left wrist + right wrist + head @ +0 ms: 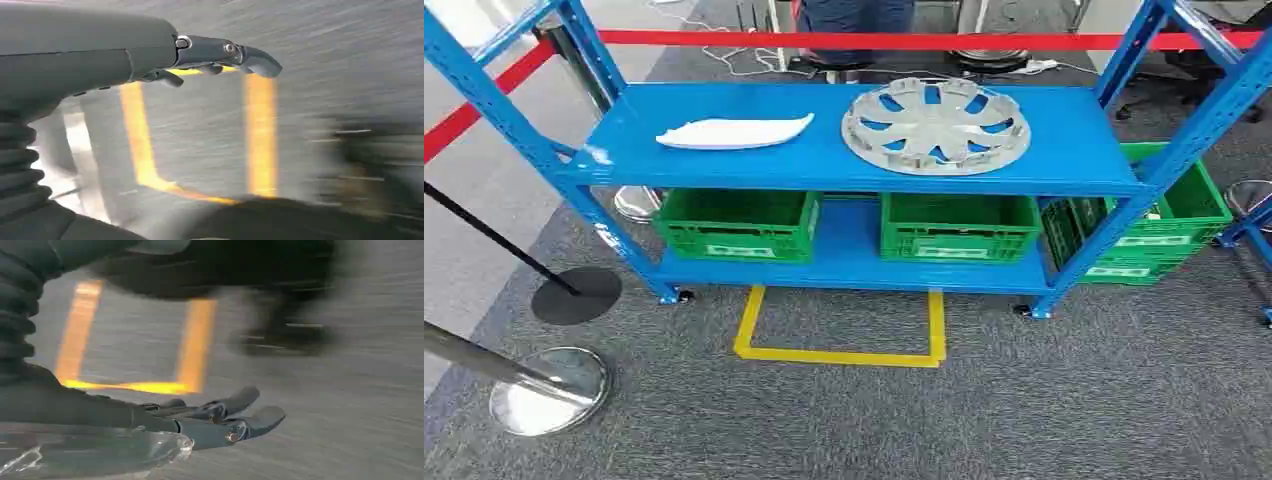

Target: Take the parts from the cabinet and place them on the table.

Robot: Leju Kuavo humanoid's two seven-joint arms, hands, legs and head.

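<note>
Blue shelf (pixel 824 160) carries a white trim piece (pixel 734 132) beside a silver hubcap (pixel 936 125) — both wrist views are motion-blurred, yet the left hand (pixel 220 57) and right hand (pixel 220 417) seemingly hang empty, fingers extended, above yellow floor tape (pixel 844 350).

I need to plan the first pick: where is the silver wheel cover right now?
In the head view, the silver wheel cover lies flat on the right half of the blue cabinet's top shelf, right of the white part.
</note>
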